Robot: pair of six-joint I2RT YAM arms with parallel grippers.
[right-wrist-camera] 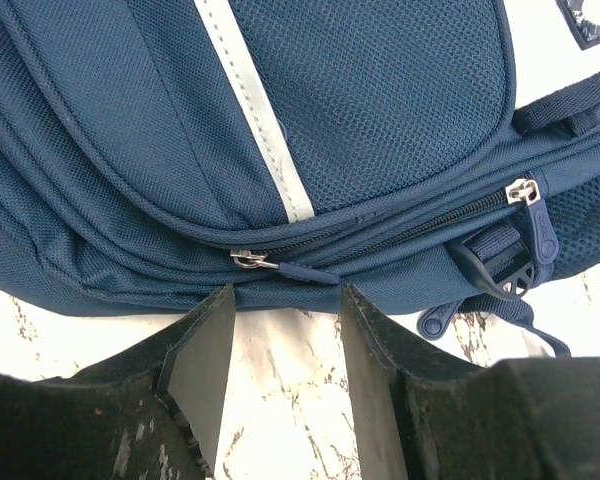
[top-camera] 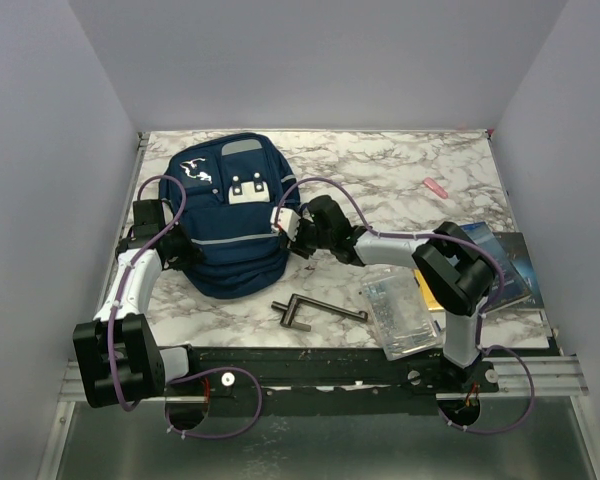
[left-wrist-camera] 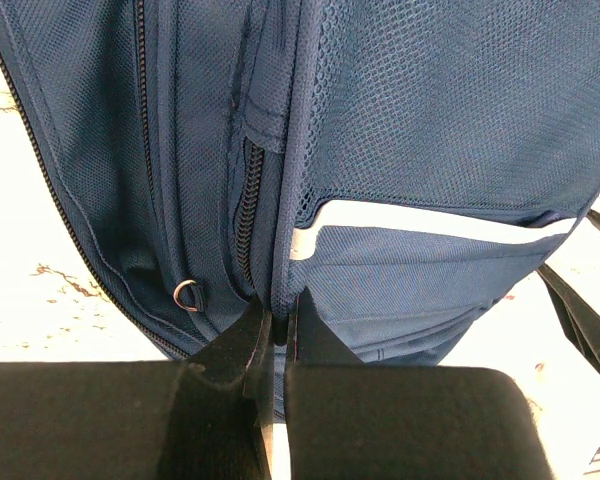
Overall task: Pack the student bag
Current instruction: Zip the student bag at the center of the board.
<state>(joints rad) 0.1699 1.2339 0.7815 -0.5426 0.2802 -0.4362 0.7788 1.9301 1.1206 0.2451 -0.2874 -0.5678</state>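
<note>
Your right gripper (right-wrist-camera: 285,305) is released, jaws apart with only marble between them. Its tips sit just short of a navy zipper pull (right-wrist-camera: 285,268) lying flat along the lower zip line of the student bag (right-wrist-camera: 380,120). The step in hand looks like taking that pull to open a compartment.

- Ease forward until the tab sits squarely between the pads.
- Close on the tab alone, not the fabric ridge above it.
- Draw along the zip track rather than away from the bag, or the slider may bind.
- Stay clear of the second slider (right-wrist-camera: 526,192) and the plastic buckle (right-wrist-camera: 495,265) to its side, where a strap could snag.

Your left gripper (left-wrist-camera: 278,318) is clenched on a fold at the bag's left side seam. That anchor should stop the bag sliding as you pull.

The bag lies flat at the far left of the marble table (top-camera: 400,170). A clear plastic case (top-camera: 400,315) and a book (top-camera: 500,260) wait at the near right.
</note>
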